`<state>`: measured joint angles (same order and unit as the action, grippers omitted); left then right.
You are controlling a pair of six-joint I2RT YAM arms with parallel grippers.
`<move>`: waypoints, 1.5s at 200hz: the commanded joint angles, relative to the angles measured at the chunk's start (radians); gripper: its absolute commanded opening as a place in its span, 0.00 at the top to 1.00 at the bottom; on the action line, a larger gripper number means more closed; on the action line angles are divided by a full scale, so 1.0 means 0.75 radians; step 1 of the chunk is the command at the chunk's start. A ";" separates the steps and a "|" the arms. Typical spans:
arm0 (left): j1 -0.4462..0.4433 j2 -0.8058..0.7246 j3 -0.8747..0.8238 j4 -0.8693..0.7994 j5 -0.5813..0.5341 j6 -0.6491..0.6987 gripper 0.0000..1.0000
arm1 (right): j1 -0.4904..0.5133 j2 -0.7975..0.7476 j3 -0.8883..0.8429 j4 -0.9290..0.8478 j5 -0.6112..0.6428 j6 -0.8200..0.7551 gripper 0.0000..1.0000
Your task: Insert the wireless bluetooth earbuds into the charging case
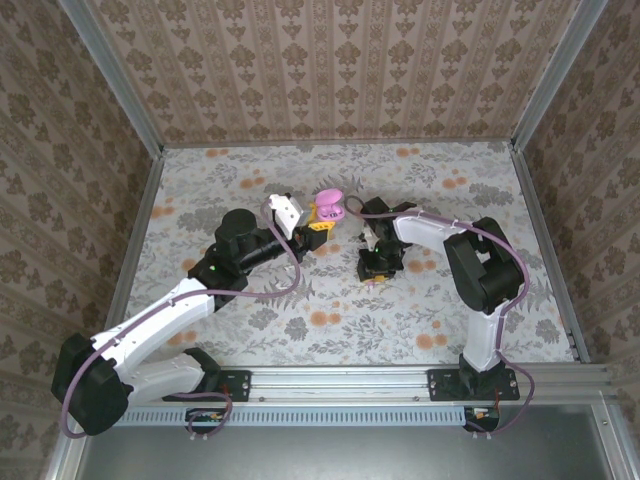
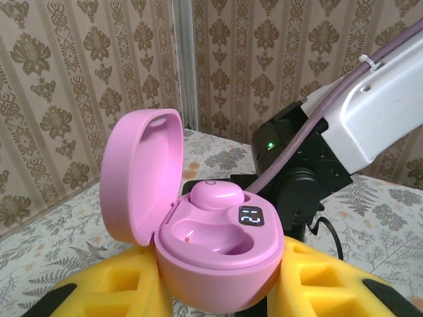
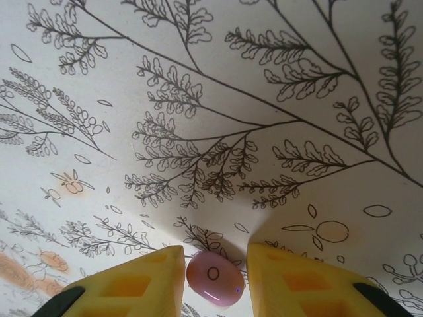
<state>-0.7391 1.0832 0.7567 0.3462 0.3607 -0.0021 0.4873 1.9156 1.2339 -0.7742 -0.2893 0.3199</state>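
My left gripper (image 2: 218, 267) is shut on the pink charging case (image 2: 221, 264), one yellow finger (image 2: 109, 290) on each side of its base. The lid (image 2: 139, 172) stands open to the left. One pink earbud (image 2: 215, 195) sits in the far slot; the near slot (image 2: 211, 236) is empty, and a small display (image 2: 250, 215) is lit. From above, the case (image 1: 330, 206) is held over mid-table. My right gripper (image 1: 376, 266) points down at the cloth. It is open (image 3: 215, 252) around the second pinkish earbud (image 3: 214, 279), which lies on the table between the yellow fingers (image 3: 142, 281).
The table is covered by a floral cloth (image 1: 400, 320) and boxed in by patterned walls with metal posts (image 1: 110, 75). My right arm's white link and purple cable (image 2: 370, 112) stand close behind the held case.
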 commanded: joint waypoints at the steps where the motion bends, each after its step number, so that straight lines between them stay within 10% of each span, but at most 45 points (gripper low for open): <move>1: 0.000 -0.019 0.006 0.031 -0.010 0.021 0.66 | 0.049 -0.002 -0.038 -0.092 0.015 0.028 0.67; 300: -0.001 0.007 0.020 0.030 0.006 0.012 0.66 | -0.088 -0.283 -0.342 0.105 0.077 0.372 0.63</move>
<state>-0.7391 1.0847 0.7567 0.3439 0.3580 -0.0021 0.4290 1.7332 1.0119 -0.6678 -0.1822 0.6056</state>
